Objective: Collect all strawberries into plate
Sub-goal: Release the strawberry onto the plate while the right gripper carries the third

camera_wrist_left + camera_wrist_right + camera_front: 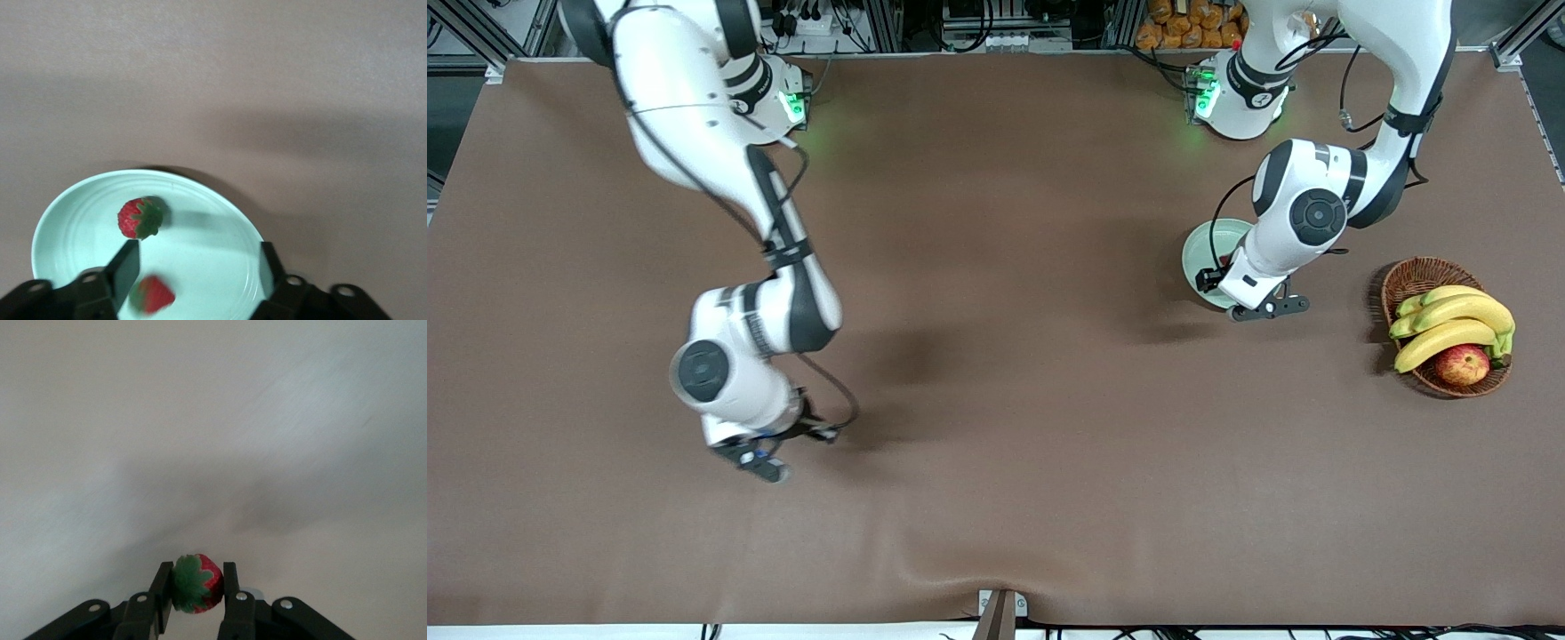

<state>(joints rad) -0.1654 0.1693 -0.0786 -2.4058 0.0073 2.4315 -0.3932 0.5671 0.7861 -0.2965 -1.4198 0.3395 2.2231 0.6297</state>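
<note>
Front view: brown table cloth (996, 267), metal frame rails around.

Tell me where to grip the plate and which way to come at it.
Pinch the plate's raised rim from above, one finger inside, one outside. It lies flat and far wider than any gripper. Use a rim stretch away from the two strawberries and the left gripper overhead.

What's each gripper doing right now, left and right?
Left gripper: open over the plate, holding nothing; two strawberries in the plate.
Right gripper: shut on a strawberry.
</note>
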